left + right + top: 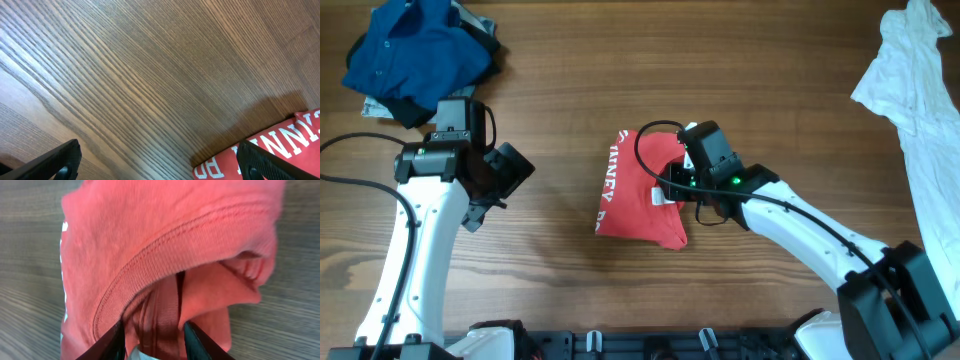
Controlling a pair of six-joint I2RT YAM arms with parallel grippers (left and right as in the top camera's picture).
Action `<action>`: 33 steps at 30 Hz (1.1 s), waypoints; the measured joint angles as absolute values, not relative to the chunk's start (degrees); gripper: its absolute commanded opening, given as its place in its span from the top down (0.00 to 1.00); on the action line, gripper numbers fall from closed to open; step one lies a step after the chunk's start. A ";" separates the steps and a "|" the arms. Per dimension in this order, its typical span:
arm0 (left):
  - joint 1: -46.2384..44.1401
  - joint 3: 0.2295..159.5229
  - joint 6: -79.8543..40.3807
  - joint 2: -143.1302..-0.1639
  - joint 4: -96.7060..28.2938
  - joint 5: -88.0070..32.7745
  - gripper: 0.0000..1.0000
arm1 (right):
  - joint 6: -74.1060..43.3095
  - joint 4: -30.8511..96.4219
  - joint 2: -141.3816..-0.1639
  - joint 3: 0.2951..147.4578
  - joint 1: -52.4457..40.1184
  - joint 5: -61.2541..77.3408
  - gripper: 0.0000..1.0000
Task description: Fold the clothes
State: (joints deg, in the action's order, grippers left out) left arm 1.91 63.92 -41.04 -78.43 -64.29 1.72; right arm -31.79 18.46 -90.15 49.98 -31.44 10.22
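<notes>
Two jaws of the right gripper (159, 341) straddle the ribbed collar of the folded red cotton T-shirt (630, 215); pinching or not, I cannot tell. Left of it, the left gripper (160, 162) gapes wide. The fold looks nearly done; next, withdraw without dragging cloth, then fetch the crumpled blue collared shirt (415, 50) beyond.

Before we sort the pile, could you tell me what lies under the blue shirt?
Dark cloth pokes out from beneath the blue shirt at its edges; how much lies below is hidden.
</notes>
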 measured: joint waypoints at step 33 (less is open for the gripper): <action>1.89 63.92 -39.94 -78.43 -65.25 0.99 0.00 | -35.68 35.03 -84.86 52.62 -23.11 -10.85 0.00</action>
